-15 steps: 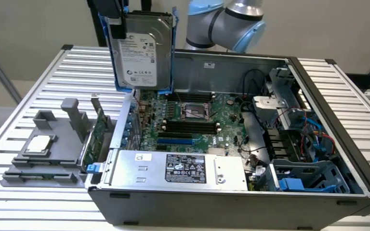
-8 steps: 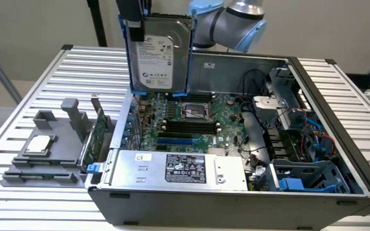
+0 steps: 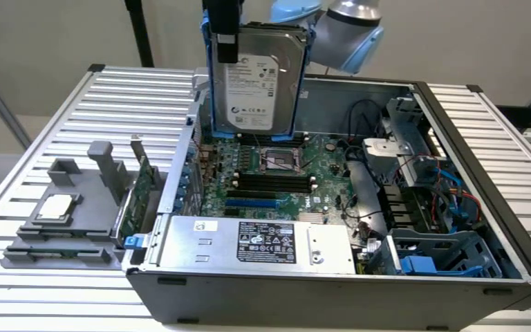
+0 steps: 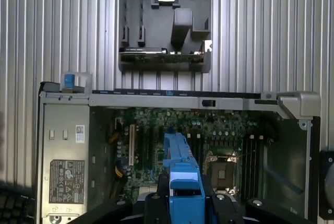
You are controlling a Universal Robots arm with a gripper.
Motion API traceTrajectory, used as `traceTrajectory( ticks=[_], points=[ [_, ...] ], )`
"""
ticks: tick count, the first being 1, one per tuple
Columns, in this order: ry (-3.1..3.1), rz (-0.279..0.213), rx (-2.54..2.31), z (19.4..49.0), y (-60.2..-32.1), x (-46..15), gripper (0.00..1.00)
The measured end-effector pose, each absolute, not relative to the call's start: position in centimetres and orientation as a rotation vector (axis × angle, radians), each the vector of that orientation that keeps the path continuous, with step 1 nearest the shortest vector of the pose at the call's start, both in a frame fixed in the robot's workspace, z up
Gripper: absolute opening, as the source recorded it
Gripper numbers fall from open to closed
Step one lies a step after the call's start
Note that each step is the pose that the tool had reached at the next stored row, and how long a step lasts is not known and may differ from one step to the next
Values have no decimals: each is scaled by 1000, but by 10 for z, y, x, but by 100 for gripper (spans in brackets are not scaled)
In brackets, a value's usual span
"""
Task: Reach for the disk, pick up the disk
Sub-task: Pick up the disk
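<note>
Gripper (image 4: 185,203) clenched on the disk (image 3: 254,79) — lifted above the open computer case (image 3: 487,228).

One disk (image 3: 254,86) in its blue frame is hanging upright between the fingers of the one gripper (image 3: 224,41), which are pinching its frame edge. Below the fingers one open computer case (image 3: 487,207) is sitting, holding one motherboard (image 3: 279,173) and one silver power supply box (image 3: 247,242). Off to the side of the fingers, on the one slatted table (image 3: 108,97), one grey holder block (image 3: 72,214) is carrying one small square chip (image 3: 55,207).
</note>
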State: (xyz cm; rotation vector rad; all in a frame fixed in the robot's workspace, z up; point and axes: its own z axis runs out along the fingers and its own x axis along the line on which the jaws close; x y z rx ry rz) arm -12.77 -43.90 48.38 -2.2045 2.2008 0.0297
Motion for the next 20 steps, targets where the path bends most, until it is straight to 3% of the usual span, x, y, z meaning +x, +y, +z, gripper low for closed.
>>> traceTrajectory(
  ticks=[20],
  points=[
    [2196,56,-2199,484,-463,-59,32]
  ],
)
